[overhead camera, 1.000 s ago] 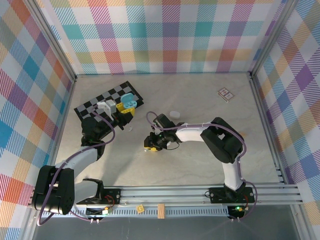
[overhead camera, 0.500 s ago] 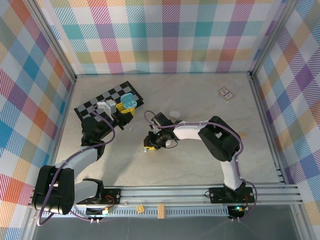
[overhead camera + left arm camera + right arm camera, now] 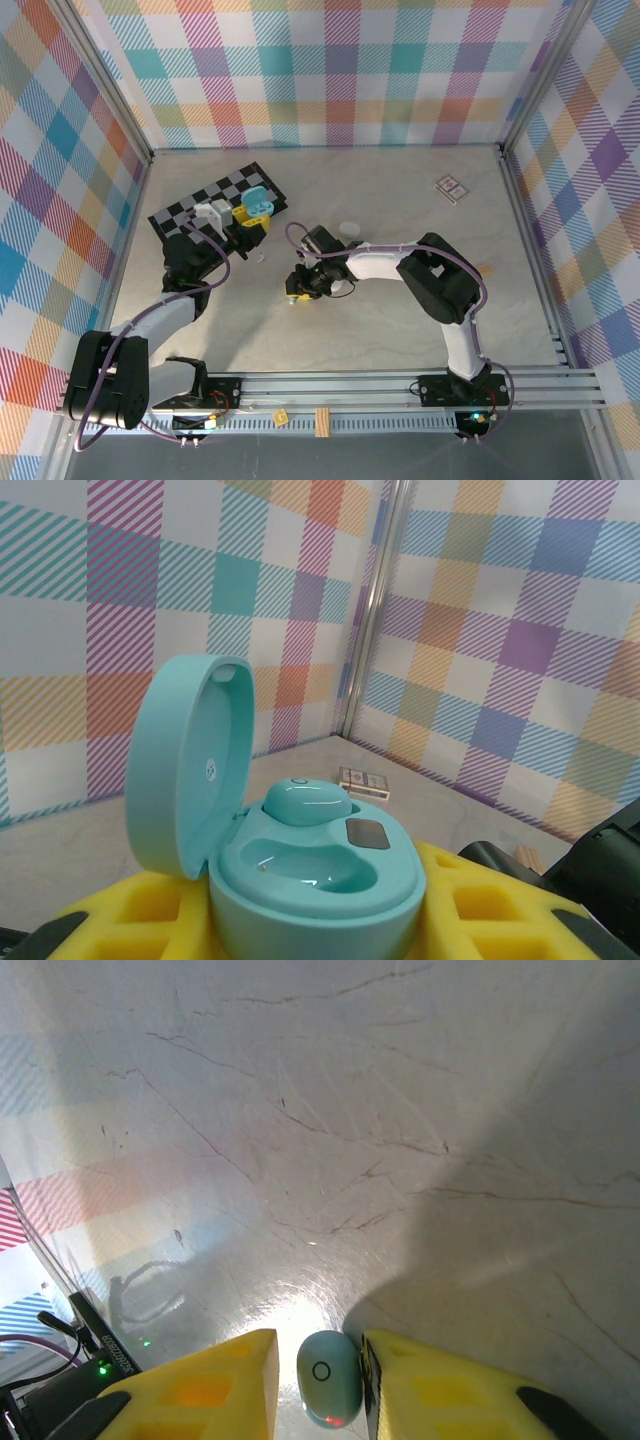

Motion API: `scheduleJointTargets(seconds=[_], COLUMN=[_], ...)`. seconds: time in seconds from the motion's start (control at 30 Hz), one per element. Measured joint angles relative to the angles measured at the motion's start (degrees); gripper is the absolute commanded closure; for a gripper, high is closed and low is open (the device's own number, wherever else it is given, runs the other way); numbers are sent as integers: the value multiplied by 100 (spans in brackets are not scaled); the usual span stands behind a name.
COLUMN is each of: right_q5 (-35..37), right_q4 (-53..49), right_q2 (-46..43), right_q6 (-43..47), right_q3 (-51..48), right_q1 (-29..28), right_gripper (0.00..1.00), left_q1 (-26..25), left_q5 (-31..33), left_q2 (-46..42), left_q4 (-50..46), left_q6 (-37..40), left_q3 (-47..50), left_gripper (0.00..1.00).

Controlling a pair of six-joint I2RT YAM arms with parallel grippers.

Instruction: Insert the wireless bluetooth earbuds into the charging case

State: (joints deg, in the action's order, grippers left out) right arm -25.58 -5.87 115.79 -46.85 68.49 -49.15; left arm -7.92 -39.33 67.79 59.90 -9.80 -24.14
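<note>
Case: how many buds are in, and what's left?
One bud sits in the open case, held in the left jaws. The second bud lies on the table between the right jaws, grip unclear. Left: lift it into the empty slot.

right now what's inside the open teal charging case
One teal earbud sits at the back; the near well is empty. Yellow foam fingers hide the base of the case.

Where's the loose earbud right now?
Right wrist view, bottom centre: the earbud sits between the right gripper's yellow fingers, down at the table. From above, that gripper is mid-table, right of the case in the left gripper.
</note>
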Motion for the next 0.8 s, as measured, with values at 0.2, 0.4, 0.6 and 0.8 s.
scheduleJointTargets(seconds=[0.2,0.4,0.6,0.8], right_q5=[35,68,144,221], right_q4=[-66,-190,-264,-328], right_q2=[0,0,-2,-13], right_q6=[188,409,592,752], right_q3=[7,52,107,127], right_q1=[-4,-70,-118,-155], right_gripper=[76,76,70,73], left_q1=[0,0,0,0], left_q5=[0,0,0,0], left_q2=[0,0,0,0], left_q4=[0,0,-2,-2], left_q6=[0,0,4,20], left_q3=[0,0,0,0], left_gripper=[63,63,63,63])
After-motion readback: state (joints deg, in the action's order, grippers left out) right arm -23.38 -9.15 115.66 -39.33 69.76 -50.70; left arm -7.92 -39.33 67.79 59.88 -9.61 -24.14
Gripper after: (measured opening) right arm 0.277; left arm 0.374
